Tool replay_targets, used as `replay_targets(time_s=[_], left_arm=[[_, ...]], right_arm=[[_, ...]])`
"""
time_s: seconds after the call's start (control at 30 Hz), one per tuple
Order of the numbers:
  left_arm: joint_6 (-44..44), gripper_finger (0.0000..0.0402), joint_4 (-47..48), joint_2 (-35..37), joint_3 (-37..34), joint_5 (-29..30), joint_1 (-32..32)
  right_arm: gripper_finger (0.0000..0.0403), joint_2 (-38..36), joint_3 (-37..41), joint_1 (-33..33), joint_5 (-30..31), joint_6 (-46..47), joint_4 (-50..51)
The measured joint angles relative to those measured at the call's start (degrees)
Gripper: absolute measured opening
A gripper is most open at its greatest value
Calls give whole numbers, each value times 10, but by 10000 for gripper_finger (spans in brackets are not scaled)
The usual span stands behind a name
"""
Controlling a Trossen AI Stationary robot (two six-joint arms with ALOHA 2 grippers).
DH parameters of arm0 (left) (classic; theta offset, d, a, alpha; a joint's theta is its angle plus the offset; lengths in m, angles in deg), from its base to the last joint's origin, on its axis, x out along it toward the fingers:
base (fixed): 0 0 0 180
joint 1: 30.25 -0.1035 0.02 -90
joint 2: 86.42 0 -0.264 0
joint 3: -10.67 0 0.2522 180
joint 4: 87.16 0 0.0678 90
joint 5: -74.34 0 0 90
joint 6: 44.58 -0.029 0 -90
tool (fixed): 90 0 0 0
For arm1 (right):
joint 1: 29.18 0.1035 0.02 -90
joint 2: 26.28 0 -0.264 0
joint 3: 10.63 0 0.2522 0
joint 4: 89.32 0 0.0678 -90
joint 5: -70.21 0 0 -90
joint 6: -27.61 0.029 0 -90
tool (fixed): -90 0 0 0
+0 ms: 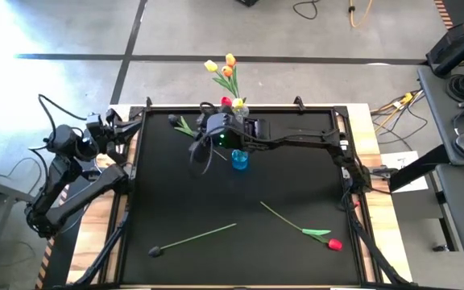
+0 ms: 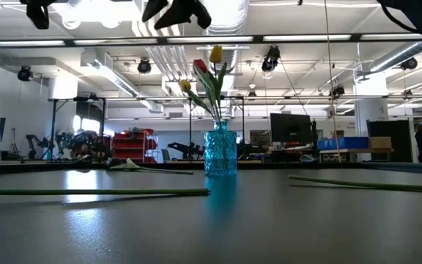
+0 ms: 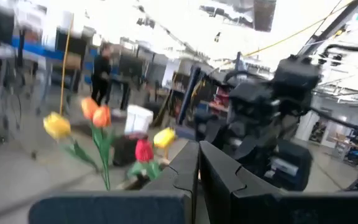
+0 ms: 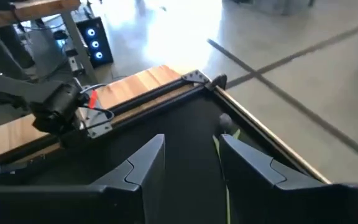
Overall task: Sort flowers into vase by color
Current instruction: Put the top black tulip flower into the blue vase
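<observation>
A blue glass vase (image 1: pixel 240 159) (image 2: pixel 220 150) stands on the black table near its far edge. It holds a red tulip; yellow and orange ones stand in a clear vase behind it. A red tulip (image 1: pixel 334 243) lies near the right near corner. A dark-headed flower (image 1: pixel 155 250) (image 4: pixel 225 122) lies near the left near corner. A leafy stem (image 1: pixel 185 125) lies by the far edge. My right gripper (image 1: pixel 200 153) (image 4: pixel 191 162) hangs open, high above the table, just left of the vase. My left gripper (image 1: pixel 131 125) (image 3: pixel 199 177) is shut and waits at the table's left far corner.
The table's raised frame and wooden border (image 4: pixel 135 87) ring the black surface. Cables and a desk with equipment (image 1: pixel 457 72) stand to the right of the table. Long stems (image 2: pixel 94 192) (image 2: pixel 365 183) lie flat across the near half. A person (image 3: pixel 101 68) stands in the room beyond.
</observation>
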Motion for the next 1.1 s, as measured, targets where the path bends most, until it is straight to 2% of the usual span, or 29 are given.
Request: replay_targets(time_s=[0.1,0.23,0.47,0.57,0.67,0.8,1.1], left_arm=[[37,0,3,-8,-7,0,0],[56,0,1,-26,-18,-1,0],[86,0,-2,-85,-38,-2,1],[97,0,-19,-113,-50,-1,1],[96,0,-30,-142,-54,16,1],[100,0,-40,-184,-54,67,2],[201,0,-64,-298,-54,167,33]], right_arm=[[145,-19,0,10,28,-22,9],[119,-80,0,24,104,-45,56],[20,-183,0,35,211,-6,233],[12,-209,13,33,234,41,324],[9,-238,67,19,233,78,378],[9,-297,194,-14,193,78,357],[9,-497,529,-134,17,-16,71]])
